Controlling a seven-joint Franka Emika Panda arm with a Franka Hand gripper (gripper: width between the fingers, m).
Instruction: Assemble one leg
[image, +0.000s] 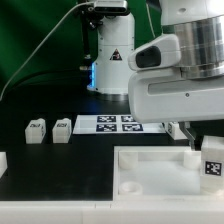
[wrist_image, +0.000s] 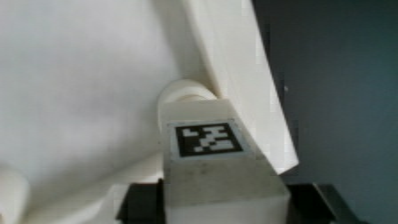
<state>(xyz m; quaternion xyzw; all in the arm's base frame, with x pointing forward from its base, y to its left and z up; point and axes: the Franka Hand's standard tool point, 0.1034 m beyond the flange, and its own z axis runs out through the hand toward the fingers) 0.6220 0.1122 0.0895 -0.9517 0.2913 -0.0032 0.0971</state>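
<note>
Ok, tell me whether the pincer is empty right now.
No, the wrist view shows a tagged leg clamped upright in the pincer.

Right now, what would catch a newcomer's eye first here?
The bulky white robot arm fills the exterior view's right, its gripper clasping a small white tagged plastic leg by the large white square panel. Two matching legs lie at that view's left.

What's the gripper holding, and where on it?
A leg, pinched by the gripper across its two sides at the end nearer the wrist; its tag face is uncovered.
</note>
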